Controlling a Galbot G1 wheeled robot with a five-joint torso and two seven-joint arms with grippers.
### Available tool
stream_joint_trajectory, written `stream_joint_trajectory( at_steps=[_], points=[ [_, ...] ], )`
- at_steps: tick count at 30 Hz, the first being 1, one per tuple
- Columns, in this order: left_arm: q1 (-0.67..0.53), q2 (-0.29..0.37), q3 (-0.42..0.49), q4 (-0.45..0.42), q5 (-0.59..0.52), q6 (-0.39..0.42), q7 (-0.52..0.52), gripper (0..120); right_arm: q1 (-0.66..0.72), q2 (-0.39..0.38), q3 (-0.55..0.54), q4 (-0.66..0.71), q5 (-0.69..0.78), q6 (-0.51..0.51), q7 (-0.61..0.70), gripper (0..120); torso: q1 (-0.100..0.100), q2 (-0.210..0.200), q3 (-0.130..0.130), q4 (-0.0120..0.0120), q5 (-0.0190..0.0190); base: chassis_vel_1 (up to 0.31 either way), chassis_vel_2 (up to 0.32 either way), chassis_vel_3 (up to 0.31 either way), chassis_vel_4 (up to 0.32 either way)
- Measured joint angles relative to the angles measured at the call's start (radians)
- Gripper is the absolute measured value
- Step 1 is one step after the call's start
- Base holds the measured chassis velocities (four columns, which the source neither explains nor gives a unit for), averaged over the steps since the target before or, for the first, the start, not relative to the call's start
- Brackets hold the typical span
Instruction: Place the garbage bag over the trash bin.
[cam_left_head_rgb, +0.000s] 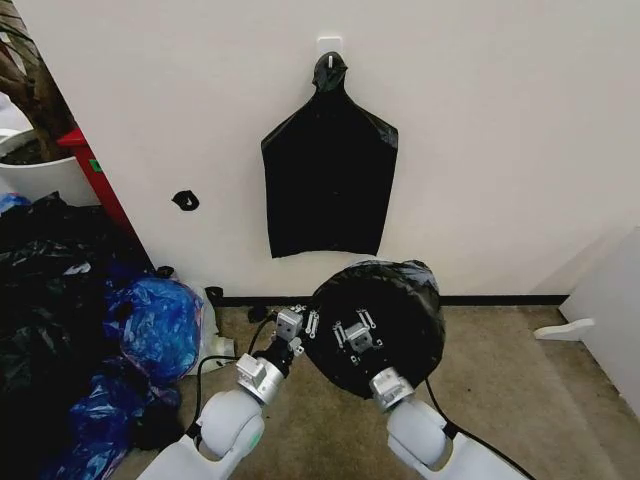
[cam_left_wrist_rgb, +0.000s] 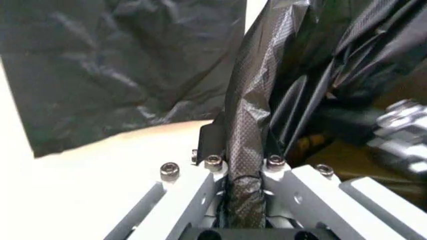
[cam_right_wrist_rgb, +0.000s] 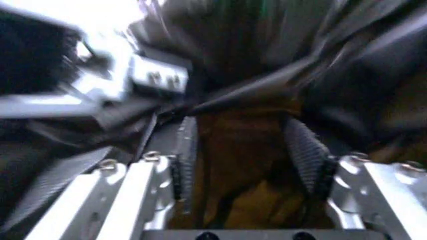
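Below the flat black bag hanging on the wall (cam_left_head_rgb: 329, 180), the garbage bag (cam_left_head_rgb: 390, 320) is held up open in the air, a round black shape with no bin under it.

Left gripper (cam_left_head_rgb: 297, 328) sits at the bag's left rim, jaws clamped on a bunched fold of the film. The left wrist view shows the crinkled strip (cam_left_wrist_rgb: 248, 145) running straight down between the two jaws, long axis in line with the gripper.

Right gripper (cam_left_head_rgb: 355, 333) is at the open bag, just left of its centre, close beside the left one. The right wrist view has its ribbed pads (cam_right_wrist_rgb: 305, 150) clearly apart with nothing between them; black film (cam_right_wrist_rgb: 360, 95) lies ahead of the jaws and to either side, brownish carpet behind the gap.

Key relation: both grippers are crowded on the bag's left side. The far rim and the right rim have no grip on them. The right arm is the free one and the nearer to that side, so any further spreading there looks like its job, while the left hold anchors the film.

Heap of black and blue bags (cam_left_head_rgb: 150, 330) lies on the floor to the left, well apart from the work.
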Motion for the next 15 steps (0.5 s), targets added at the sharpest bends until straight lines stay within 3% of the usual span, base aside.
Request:
stream_joint_trajectory(
  at_steps=[4,9,15],
  points=[
    [-0.012,-0.001,-0.008,0.014,-0.024,0.021,-0.008,1,-0.034,-0.02,0.021,0.043,-0.02,-0.002,-0.01,61,0.0,0.0,0.0,-0.0001,0.0,0.0,0.0,0.0,0.0],
    [-0.016,-0.001,-0.009,0.021,-0.027,0.024,-0.008,1,-0.068,-0.044,0.009,0.107,0.065,-0.111,0.057,78,0.0,0.0,0.0,-0.0003,0.0,0.0,0.0,0.0,0.0],
    [0.0,-0.001,0.002,0.009,-0.015,0.024,-0.003,1,-0.001,-0.01,-0.007,0.14,0.37,-0.382,0.195,99,0.0,0.0,0.0,-0.0001,0.0,0.0,0.0,0.0,0.0]
  ],
)
